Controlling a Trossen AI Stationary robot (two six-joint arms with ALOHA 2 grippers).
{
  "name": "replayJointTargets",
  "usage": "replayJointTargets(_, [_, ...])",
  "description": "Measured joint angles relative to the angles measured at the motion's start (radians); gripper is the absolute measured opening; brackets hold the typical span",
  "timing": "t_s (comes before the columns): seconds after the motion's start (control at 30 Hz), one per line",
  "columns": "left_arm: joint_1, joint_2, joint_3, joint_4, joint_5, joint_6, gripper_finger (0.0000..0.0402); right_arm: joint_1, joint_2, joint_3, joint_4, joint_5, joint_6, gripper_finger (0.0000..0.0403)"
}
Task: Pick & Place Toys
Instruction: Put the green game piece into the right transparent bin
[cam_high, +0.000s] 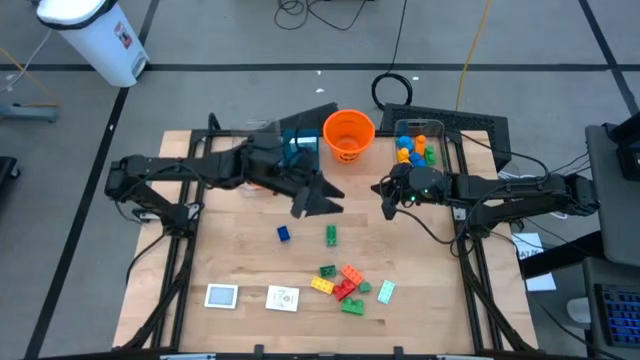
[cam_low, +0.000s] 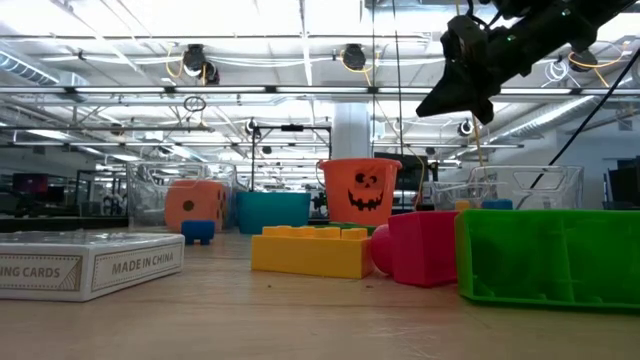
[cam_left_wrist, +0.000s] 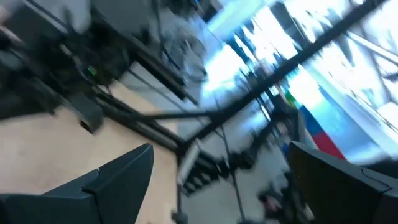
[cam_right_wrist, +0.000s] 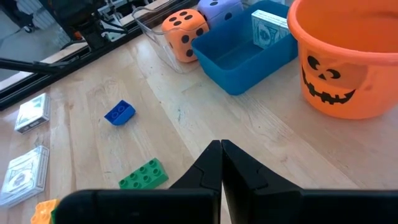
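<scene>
The left gripper (cam_high: 318, 197) hangs mid-table with jaws wide apart, the right gripper (cam_high: 385, 197) facing it, jaws closed.

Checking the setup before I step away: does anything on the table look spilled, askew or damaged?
Nothing looks damaged or spilled. The bucket stands upright. Loose bricks sit in a cluster near the front edge, a blue brick and a green one lie apart mid-table, and two card packs lie flat, slightly askew.

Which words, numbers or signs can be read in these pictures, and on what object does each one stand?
"MADE IN CHINA": side of the white card box, low view.
"ING CARDS": its neighbouring face, first letters cut off.
Carved pumpkin face, no letters: orange bucket.
Black dots, no digits: orange die.
Prints on the flat card boxes in the high view: too small to read.
</scene>
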Motion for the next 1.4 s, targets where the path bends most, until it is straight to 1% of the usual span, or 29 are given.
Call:
replayJointTargets(0.13, [-0.011,0.0,0.0,0.046,-0.093,0.106,0.0379,0.0,0.0,0.0,0.041,0.0,-0.004,0.0])
replayJointTargets(0.2, [-0.012,0.0,0.0,0.076,-0.192,0.151,0.0379,0.0,0.0,0.0,0.076,0.0,-0.004,0.0])
replayJointTargets(0.27, [-0.01,0.0,0.0,0.093,-0.288,0.11,0.0379,0.0,0.0,0.0,0.112,0.0,-0.004,0.0])
replayJointTargets(0.3, [-0.008,0.0,0.0,0.094,-0.312,0.09,0.0379,0.0,0.0,0.0,0.129,-0.001,-0.004,0.0])
replayJointTargets(0.37, [0.003,0.0,0.0,0.084,-0.297,0.087,0.0379,0.0,0.0,0.0,0.167,-0.002,-0.002,0.0])
replayJointTargets(0.47, [0.004,-0.007,0.0,0.04,-0.219,0.098,0.0379,0.001,0.0,0.0,0.217,-0.003,0.022,0.0])
replayJointTargets(0.6, [-0.023,-0.027,0.0,-0.095,-0.188,0.101,0.0379,0.001,0.0,0.0,0.263,-0.003,0.057,0.0])
replayJointTargets(0.67, [-0.042,-0.036,-0.002,-0.185,-0.19,0.102,0.0379,0.001,0.0,0.0,0.29,-0.003,0.046,0.0])
replayJointTargets(0.83, [-0.094,-0.08,-0.001,-0.342,-0.202,0.108,0.0379,0.001,0.0,0.0,0.327,-0.004,0.064,0.0001])
replayJointTargets(0.87, [-0.106,-0.093,0.001,-0.38,-0.22,0.115,0.0379,0.001,0.0,0.0,0.339,-0.01,0.072,0.0001])
replayJointTargets(0.93, [-0.136,-0.118,0.0,-0.497,-0.271,0.127,0.0379,0.0,0.0,0.0,0.395,-0.074,0.076,0.0002])
replayJointTargets(1.0, [-0.164,-0.138,0.0,-0.59,-0.335,0.134,0.0378,0.005,0.0,0.0,0.491,-0.155,0.066,0.0001])
replayJointTargets(1.03, [-0.178,-0.15,0.0,-0.647,-0.365,0.134,0.0378,0.014,0.0,0.0,0.549,-0.184,0.062,0.0001])
replayJointTargets(1.07, [-0.192,-0.158,0.0,-0.701,-0.388,0.134,0.0378,0.025,0.0,0.0,0.605,-0.189,0.061,0.0001])
replayJointTargets(1.1, [-0.204,-0.164,0.0,-0.739,-0.406,0.137,0.0378,0.039,0.0,0.001,0.655,-0.182,0.06,0.0001])
replayJointTargets(1.17, [-0.229,-0.171,0.0,-0.811,-0.44,0.153,0.0378,0.073,0.0,0.008,0.701,-0.126,0.048,0.0001])
replayJointTargets(1.27, [-0.267,-0.176,-0.001,-0.901,-0.486,0.168,0.0379,0.132,0.005,0.059,0.649,-0.002,0.021,0.0001])
replayJointTargets(1.33, [-0.29,-0.178,-0.002,-0.937,-0.509,0.181,0.0378,0.171,0.028,0.116,0.605,0.057,-0.012,0.0])
replayJointTargets(1.4, [-0.31,-0.178,-0.016,-0.933,-0.517,0.198,0.0379,0.211,0.056,0.172,0.549,0.095,-0.048,0.0])
